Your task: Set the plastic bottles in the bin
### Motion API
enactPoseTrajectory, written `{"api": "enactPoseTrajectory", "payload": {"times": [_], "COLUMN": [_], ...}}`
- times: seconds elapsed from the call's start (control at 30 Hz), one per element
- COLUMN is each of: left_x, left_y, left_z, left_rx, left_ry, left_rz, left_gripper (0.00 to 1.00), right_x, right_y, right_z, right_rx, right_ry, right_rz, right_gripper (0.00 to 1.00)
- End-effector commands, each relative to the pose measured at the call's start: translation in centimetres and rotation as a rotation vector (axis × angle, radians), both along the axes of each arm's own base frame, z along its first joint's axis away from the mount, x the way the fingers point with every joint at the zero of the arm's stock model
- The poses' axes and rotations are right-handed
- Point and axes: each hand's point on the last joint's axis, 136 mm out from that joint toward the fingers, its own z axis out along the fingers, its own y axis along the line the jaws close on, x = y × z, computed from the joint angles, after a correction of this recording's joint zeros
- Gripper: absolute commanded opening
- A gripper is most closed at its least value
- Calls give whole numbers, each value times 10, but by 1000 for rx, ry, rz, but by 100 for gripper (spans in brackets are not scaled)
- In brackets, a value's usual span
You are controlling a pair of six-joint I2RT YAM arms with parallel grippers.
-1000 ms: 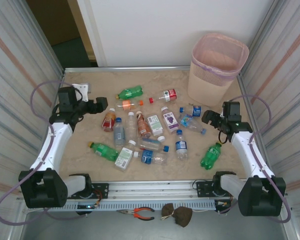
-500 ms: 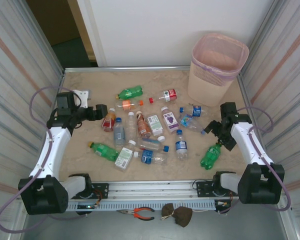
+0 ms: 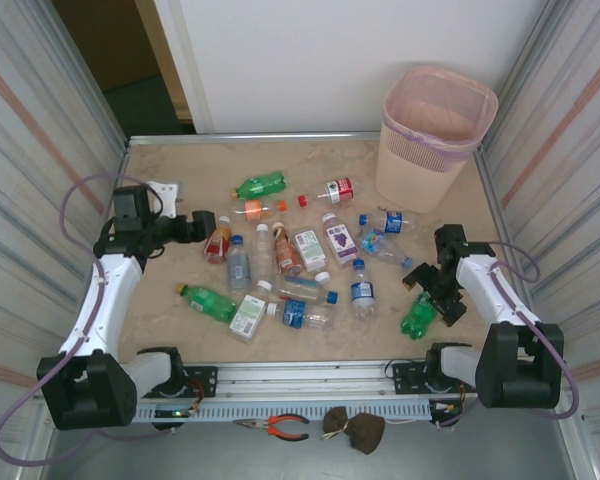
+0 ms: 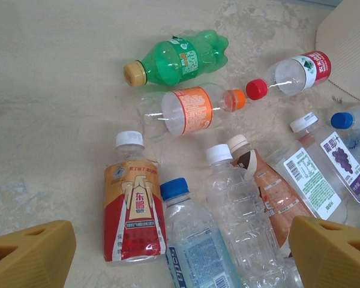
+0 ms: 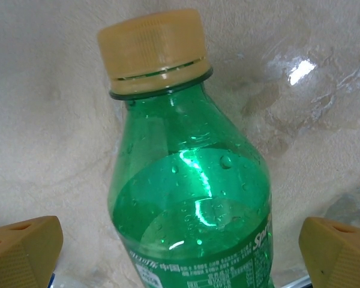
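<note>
I see green bottle (image 5: pixel 192 210), tan cap (image 5: pixel 153 45); pale pink slotted bin (image 3: pixel 420 160) at 1 o'clock; beige marbled table (image 3: pixel 310 160); clear bottle (image 4: pixel 153 111), orange label (image 4: pixel 189 111).

Two matching arms here: the left arm (image 3: pixel 102 290) and the right arm (image 3: pixel 492 292) both wear smooth white shells on the long links, with chunky black housings at the joints. Big black shoulder blocks (image 3: pixel 85 388) sit at the bases. A pale lilac cable (image 3: pixel 72 195) loops off each arm. The left gripper (image 3: pixel 202 224) and right gripper (image 3: pixel 428 288) are black-bodied, and up close the fingers (image 4: pixel 30 252) are mustard-yellow wedges, finely lined, with triangular hollows moulded in.
</note>
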Motion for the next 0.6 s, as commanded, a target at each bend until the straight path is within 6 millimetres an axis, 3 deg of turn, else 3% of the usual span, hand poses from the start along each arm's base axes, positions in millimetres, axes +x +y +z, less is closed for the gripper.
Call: {"api": "enactPoseTrajectory", "payload": {"times": [0.0, 0.57], "left_x": [-4, 0], "left_y": [-3, -12], "left_z": [4, 2], "left_rx": [-14, -144], "left_ry": [-22, 3], "left_rz": [-33, -76], "left_gripper": [92, 90], "right_x": [-4, -8], "right_y": [4, 0], "right_z": [-7, -19], "right_rx": [20, 0], "right_ry": [1, -47], "right_rz": [-25, -45], "right_gripper": [98, 77]}}
